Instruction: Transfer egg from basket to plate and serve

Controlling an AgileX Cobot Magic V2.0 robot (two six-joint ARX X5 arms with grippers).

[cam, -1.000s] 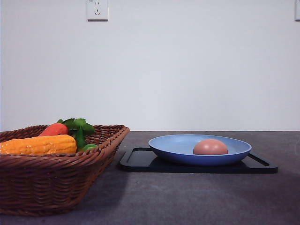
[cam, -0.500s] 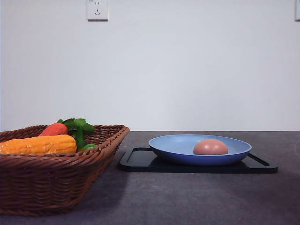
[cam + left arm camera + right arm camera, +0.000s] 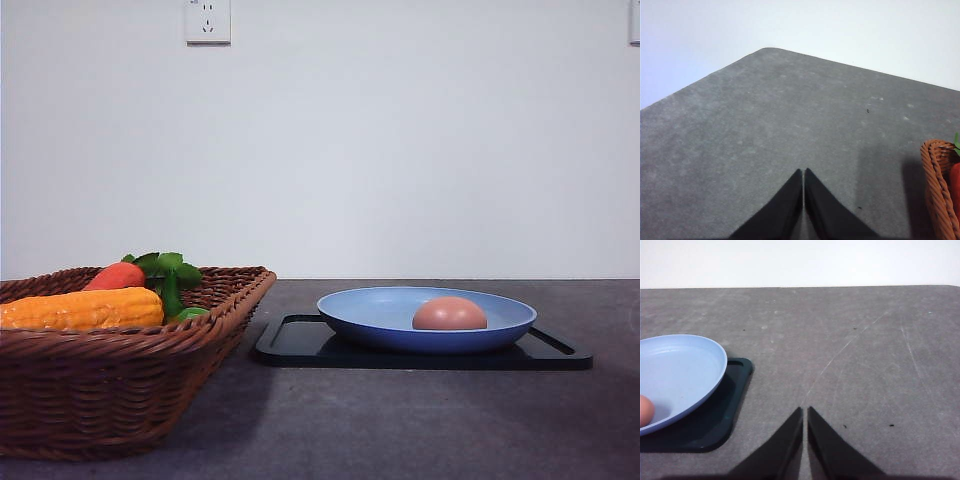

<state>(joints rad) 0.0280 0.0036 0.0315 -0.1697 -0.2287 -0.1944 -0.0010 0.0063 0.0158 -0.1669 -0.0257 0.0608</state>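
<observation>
On the plate [image 3: 380,315] lies the egg [image 3: 449,314], apart from both closed, empty grippers.

Bare test bench: grey tabletop [image 3: 420,420], blank wall [image 3: 400,150].

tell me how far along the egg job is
Done: the egg lies in the plate, which sits on the tray; the basket holds just the corn, the carrot and a green item. In hand: nothing; the left gripper and right gripper are shut and empty over bare table. Left: serving the plate, if that means moving it.
</observation>
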